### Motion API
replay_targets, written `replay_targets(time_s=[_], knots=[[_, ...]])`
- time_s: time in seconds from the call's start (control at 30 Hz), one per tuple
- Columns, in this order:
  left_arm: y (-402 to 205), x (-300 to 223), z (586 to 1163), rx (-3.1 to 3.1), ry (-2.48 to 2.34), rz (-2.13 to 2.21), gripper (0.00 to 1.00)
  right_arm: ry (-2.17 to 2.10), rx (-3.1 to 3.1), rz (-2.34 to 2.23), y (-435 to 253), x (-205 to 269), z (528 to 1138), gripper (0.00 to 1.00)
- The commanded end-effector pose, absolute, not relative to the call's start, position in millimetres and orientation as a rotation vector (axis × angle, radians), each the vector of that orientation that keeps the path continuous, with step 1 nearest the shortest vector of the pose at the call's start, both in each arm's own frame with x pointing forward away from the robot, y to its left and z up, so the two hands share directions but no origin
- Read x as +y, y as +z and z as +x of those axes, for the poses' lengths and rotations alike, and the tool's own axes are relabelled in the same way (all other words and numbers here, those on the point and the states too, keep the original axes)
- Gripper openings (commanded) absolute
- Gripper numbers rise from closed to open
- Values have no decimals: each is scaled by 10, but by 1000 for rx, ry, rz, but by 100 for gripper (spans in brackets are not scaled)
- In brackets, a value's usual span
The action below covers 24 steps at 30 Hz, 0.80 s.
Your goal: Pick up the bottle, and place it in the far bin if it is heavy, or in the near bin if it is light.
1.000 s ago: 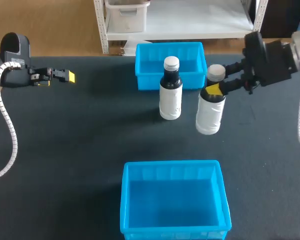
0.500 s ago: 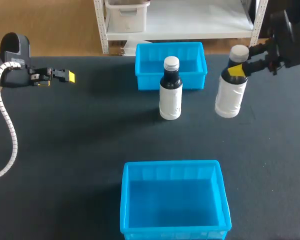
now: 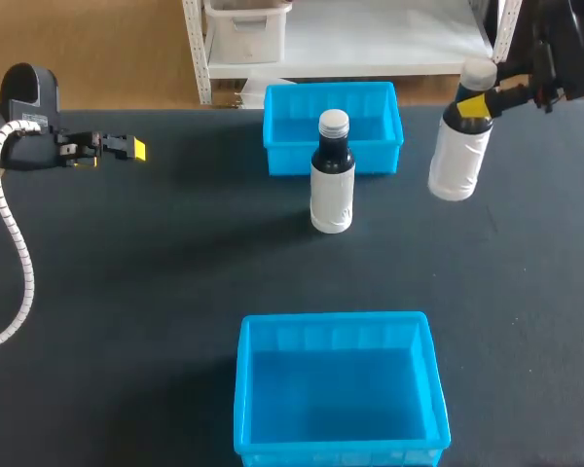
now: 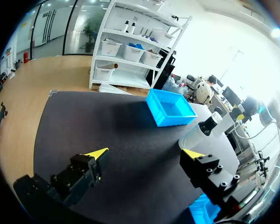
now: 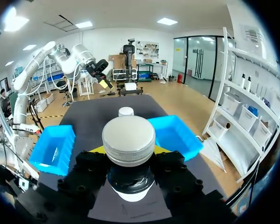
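The near bin (image 3: 331, 320) sits closest to me on the dark desk (image 3: 127, 292). It is blue and open on top. I see nothing inside it.

A bit further out, in the middle of the desk, is the standing bottle (image 3: 332, 175). It is upright, with a white cap, a dark neck and a white label. It stands just in front of the far bin (image 3: 292, 161). I cannot tell if it touches the bin's front wall.

My left end effector (image 3: 127, 148) hangs over the left side of the desk, well apart from both bottles and both bins. In my left wrist view, the left end effector (image 4: 146, 152) has its 2 yellow-tipped fingers spread wide with nothing between them. The standing bottle (image 4: 203, 131) and the far bin (image 4: 170, 108) lie ahead of it.

On the right side, my right end effector (image 3: 477, 102) is pinching the held bottle (image 3: 460, 146). It grips the dark neck just under the white cap. This bottle leans a little and looks lifted off the desk. It is to the right of the far bin and does not touch it.

In my right wrist view, the held bottle (image 5: 129, 140) sits between my 2 fingers, with 1 finger on each side. Ahead of it I see the cap of the standing bottle (image 5: 126, 111). The near bin (image 5: 53, 147) is on one side of that cap and the far bin (image 5: 177, 135) is on the other.

The far bin is the furthest thing, by the back edge of the desk. It is blue and open too.
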State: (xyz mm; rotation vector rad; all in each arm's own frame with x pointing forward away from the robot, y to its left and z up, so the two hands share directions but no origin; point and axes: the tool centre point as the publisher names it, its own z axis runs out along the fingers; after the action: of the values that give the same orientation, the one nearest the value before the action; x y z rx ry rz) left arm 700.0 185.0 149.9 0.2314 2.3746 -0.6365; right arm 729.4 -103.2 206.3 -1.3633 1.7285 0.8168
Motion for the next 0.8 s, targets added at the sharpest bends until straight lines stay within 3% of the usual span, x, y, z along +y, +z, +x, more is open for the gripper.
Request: replay_targets(time_s=[0.03, 0.8], knots=[[1499, 1850, 7000, 2375, -637, 231, 100, 883, 1706, -1407, 2061, -1054, 7520, 0], [1499, 1850, 7000, 2375, -637, 231, 100, 872, 1684, -1448, 2247, -577, 8225, 0]])
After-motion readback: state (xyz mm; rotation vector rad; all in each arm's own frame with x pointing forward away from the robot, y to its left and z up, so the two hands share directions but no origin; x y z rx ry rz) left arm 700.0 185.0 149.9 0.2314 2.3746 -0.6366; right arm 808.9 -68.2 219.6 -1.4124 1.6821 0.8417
